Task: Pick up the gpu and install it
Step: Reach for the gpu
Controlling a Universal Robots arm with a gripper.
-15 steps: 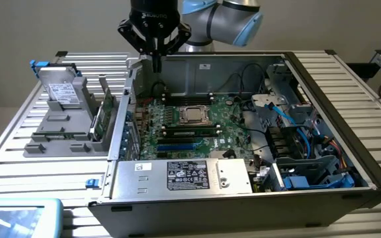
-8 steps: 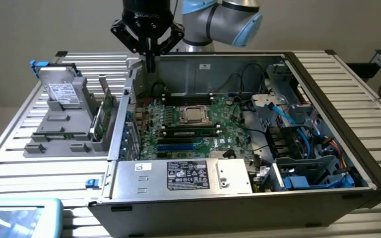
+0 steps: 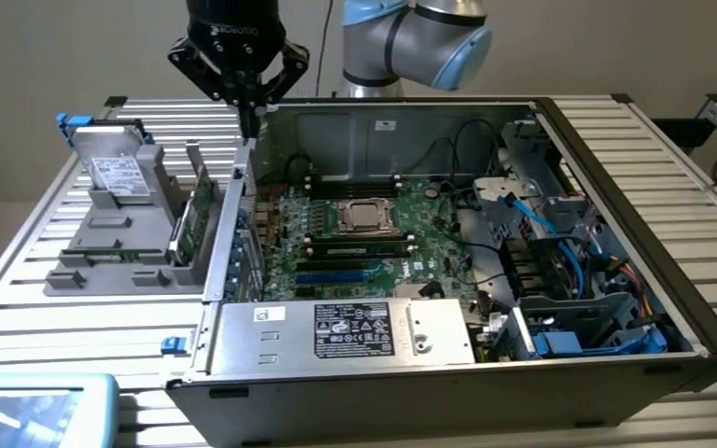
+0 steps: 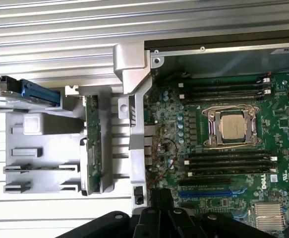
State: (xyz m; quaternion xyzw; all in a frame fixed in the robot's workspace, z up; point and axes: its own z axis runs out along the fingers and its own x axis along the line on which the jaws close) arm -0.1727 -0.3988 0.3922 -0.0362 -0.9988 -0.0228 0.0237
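The gpu (image 3: pixel 190 222) stands on its edge in a slot of the grey holder (image 3: pixel 109 257), at the exterior view's left, outside the computer case. In the wrist view the gpu (image 4: pixel 92 148) shows as a thin green board edge with a silver bracket. My gripper (image 3: pixel 249 114) hangs above the case's side wall, behind and above the gpu and apart from it. Its fingers are shut with nothing between them. The wrist view has the gripper (image 4: pixel 158 201) over the case wall beside the motherboard.
The open computer case (image 3: pixel 608 187) holds a motherboard with a CPU socket (image 3: pixel 365 217), a blue slot (image 3: pixel 333 277) and a power supply (image 3: pixel 346 331). A silver hard drive (image 3: pixel 116 173) leans in the holder. A teal object (image 3: pixel 35 406) lies at the front corner.
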